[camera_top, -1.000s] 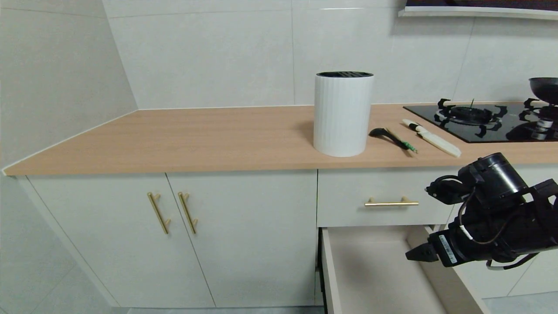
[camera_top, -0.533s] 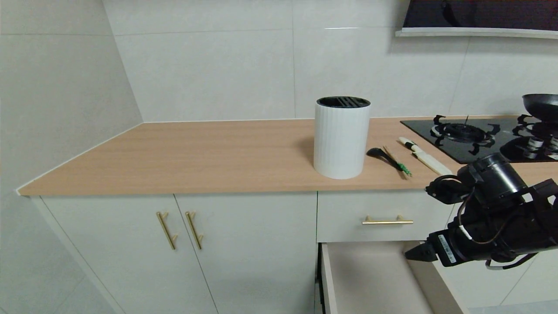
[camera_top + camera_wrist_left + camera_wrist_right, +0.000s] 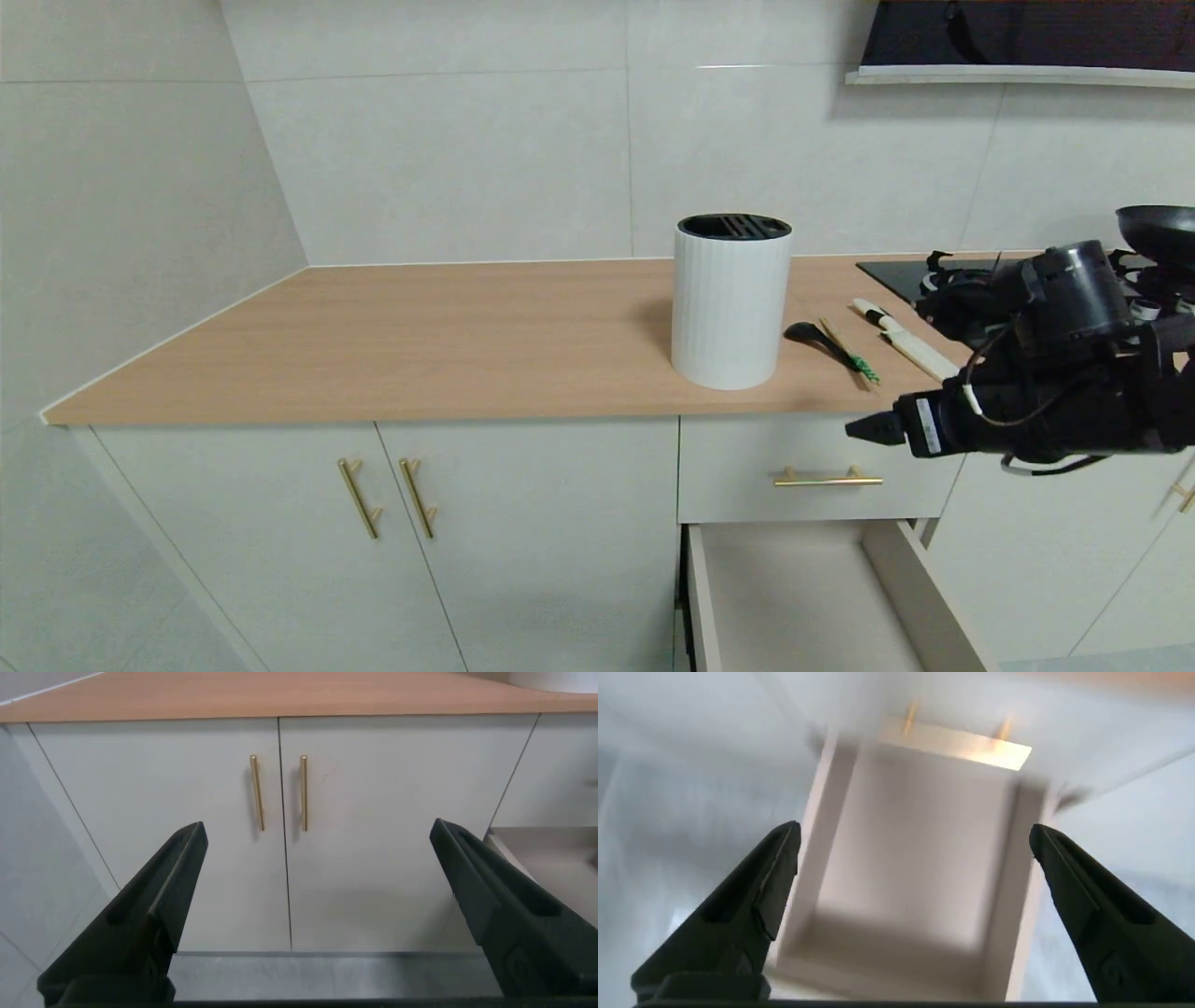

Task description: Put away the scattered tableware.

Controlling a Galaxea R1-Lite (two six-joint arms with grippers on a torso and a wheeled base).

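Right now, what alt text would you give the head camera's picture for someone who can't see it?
A white ribbed holder stands on a wooden counter, with a black spoon, chopsticks and a pale knife lying loose beside it. Below, a drawer is pulled open, and the robot's right arm hangs at counter height nearby.

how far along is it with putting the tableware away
Done: the lower drawer is pulled open, with nothing visible inside. In hand: nothing; the right gripper is open, by the counter edge above that drawer. Left: the black spoon, chopsticks and knife all lie on the counter beside the white holder, so every piece is yet to be put away.
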